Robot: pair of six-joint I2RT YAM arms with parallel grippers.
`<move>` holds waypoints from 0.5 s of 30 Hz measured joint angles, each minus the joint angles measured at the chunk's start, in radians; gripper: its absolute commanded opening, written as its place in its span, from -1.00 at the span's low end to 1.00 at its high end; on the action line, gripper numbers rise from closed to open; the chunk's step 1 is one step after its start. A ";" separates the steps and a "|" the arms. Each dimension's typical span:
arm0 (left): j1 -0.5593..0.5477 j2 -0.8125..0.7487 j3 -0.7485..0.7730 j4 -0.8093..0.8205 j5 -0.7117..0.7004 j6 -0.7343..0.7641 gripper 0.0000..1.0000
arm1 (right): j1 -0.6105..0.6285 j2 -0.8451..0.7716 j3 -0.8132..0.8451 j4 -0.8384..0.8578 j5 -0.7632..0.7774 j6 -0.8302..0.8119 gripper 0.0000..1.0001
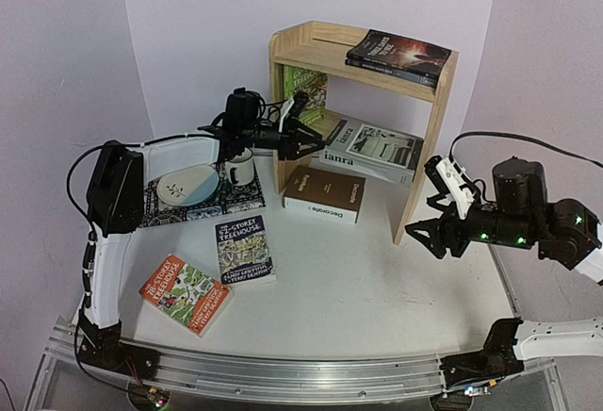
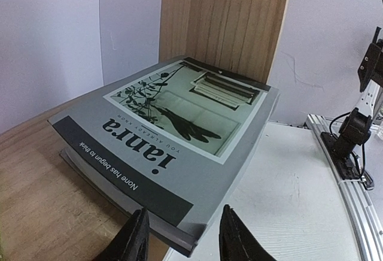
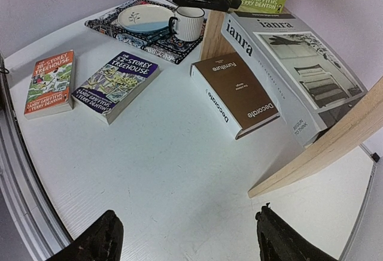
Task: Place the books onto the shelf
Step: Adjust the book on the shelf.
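Four books (image 1: 396, 57), among them the grey book (image 1: 377, 147) with the left hand (image 1: 303, 139) parted around its corner, are on the pale pine shelf (image 1: 311, 43), while the thick brown-and-white book (image 1: 325, 194), the dark blue paperback (image 1: 245, 249) and the orange paperback (image 1: 186, 293) wait on the white table (image 1: 377, 279), the right hand (image 1: 435, 232) spread and empty.

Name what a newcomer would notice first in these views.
The pale pine shelf unit stands far centre; a grey "ianra" book juts off its lower board, with the left gripper at its corner, jaws open. In front lie a thick brown-and-white "Decorate" book and, nearer left, an orange paperback and a dark blue paperback.
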 measured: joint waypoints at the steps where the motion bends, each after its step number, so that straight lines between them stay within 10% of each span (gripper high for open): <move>1: -0.001 0.004 0.002 0.000 -0.006 -0.001 -0.11 | 0.000 0.000 0.001 0.000 0.000 0.000 0.53; 15: -0.017 0.012 -0.005 0.000 -0.093 0.052 0.41 | 0.000 0.001 0.002 0.003 0.000 0.000 0.53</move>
